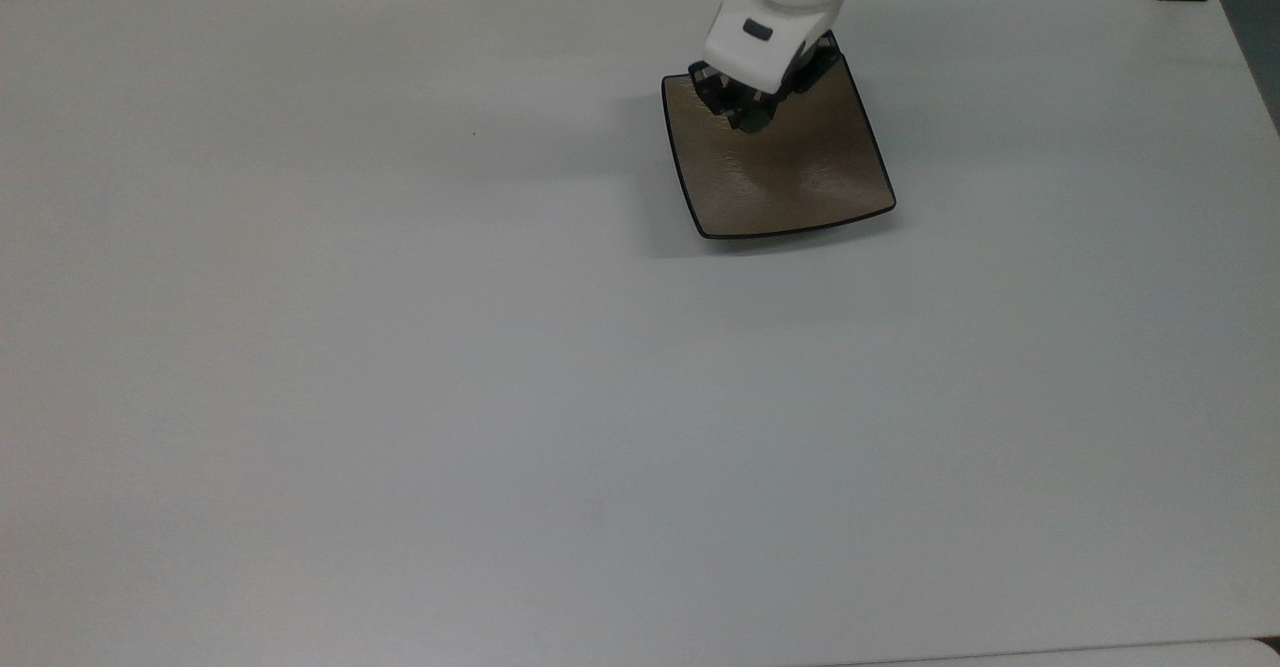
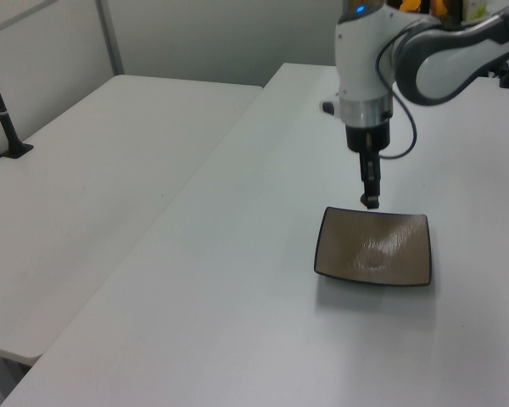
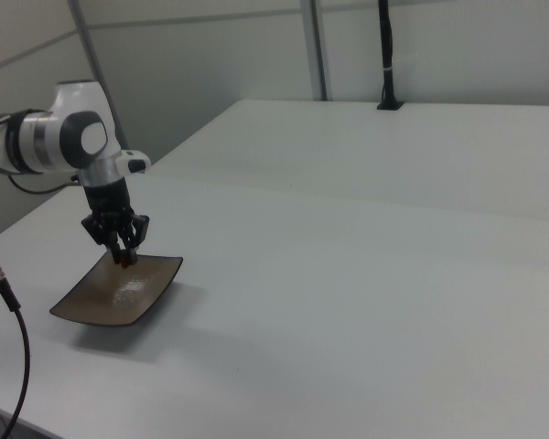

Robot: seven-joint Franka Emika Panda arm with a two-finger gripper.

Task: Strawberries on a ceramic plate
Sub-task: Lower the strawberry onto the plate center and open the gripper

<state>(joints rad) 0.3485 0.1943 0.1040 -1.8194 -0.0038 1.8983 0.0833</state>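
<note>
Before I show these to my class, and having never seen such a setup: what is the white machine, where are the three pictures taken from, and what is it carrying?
The white machine is a robot arm ending in a two-finger gripper. One picture looks down from above; the other two look across from either side. On the white table lies a square glossy brown ceramic plate with a thin dark rim. The gripper hangs over the plate's far part, well above it, and pinches a tiny red strawberry with a dark green cap. The berry is not yet on the plate.
</note>
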